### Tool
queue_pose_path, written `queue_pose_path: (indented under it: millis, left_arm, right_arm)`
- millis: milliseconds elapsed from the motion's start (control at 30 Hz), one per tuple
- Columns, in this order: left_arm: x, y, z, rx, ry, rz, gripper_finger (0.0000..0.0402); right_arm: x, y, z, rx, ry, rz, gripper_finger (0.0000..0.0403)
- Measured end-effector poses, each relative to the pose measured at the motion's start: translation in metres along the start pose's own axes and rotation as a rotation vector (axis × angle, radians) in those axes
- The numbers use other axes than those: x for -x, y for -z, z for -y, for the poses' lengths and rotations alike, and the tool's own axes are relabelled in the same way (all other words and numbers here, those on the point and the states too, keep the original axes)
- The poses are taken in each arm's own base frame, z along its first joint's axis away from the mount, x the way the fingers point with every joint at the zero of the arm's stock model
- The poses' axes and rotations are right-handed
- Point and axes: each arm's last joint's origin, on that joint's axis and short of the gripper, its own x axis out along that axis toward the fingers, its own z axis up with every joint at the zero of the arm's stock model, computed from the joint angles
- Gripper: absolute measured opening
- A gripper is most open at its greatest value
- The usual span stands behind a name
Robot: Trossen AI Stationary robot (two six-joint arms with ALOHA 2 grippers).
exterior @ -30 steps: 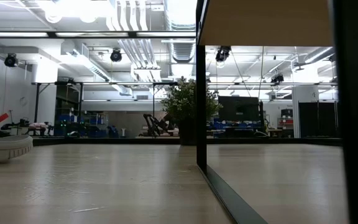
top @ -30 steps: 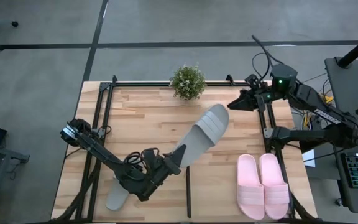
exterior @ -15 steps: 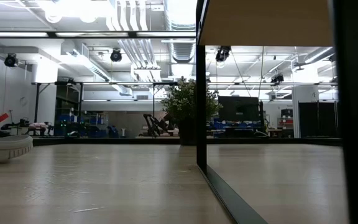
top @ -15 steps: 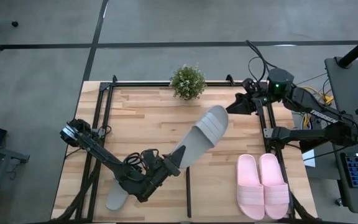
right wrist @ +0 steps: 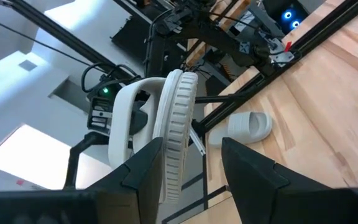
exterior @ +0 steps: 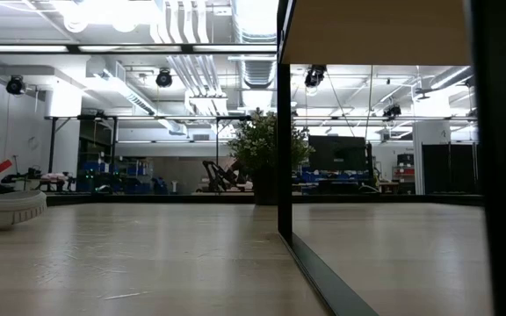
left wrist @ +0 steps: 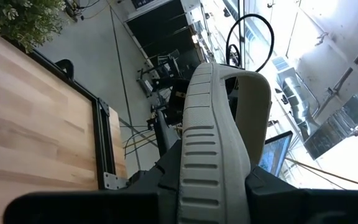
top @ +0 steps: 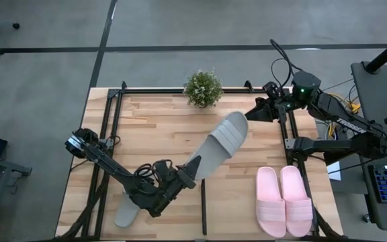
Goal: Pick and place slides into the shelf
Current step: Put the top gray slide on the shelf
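From above, the left tool (top: 188,176) was clamped on the heel end of a grey-green slide (top: 219,146), holding it raised over the middle of the table (top: 153,128), toe pointing toward the far right corner. The right tool (top: 250,112) sat just beside that toe, fingers parted with nothing gripped. A second grey-green slide (top: 125,210) lay near the left front edge, partly hidden under the left arm. The pink pair (top: 284,199) lay side by side, touching, at the right front. A small potted plant (top: 203,87) stood at the far edge.

At table height, one slide (exterior: 5,209) rested at the far left of the table, and a dark upright post (exterior: 284,123) rose mid-picture, with the plant behind it.

The left wrist camera showed the ribbed sole of the held slide (left wrist: 211,149) gripped between its dark fingers (left wrist: 166,186).

The right wrist camera showed the held slide (right wrist: 166,137) edge-on beyond its spread fingers (right wrist: 250,168), not clamped by them, and the other grey-green slide (right wrist: 248,126) lying on the table.
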Motion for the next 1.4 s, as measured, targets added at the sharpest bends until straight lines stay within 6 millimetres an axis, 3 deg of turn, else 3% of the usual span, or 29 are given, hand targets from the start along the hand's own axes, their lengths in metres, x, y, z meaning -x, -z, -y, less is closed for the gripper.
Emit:
queue_pose_path:
  millis: [533, 1067, 1400]
  left_arm:
    - [0.0, 0.0, 0.0, -0.003, 0.002, -0.003, 0.0042]
    - [0.0, 0.0, -0.001, -0.019, 0.001, -0.002, 0.0042]
    - [-0.005, -0.001, -0.001, -0.017, -0.002, 0.009, 0.0042]
  right_arm:
    - [0.004, -0.002, 0.0, -0.011, 0.004, 0.017, 0.0226]
    - [0.003, -0.001, 0.0, -0.021, -0.01, 0.004, 0.0227]
    - [-0.011, 0.006, 0.005, -0.039, -0.011, -0.054, 0.0225]
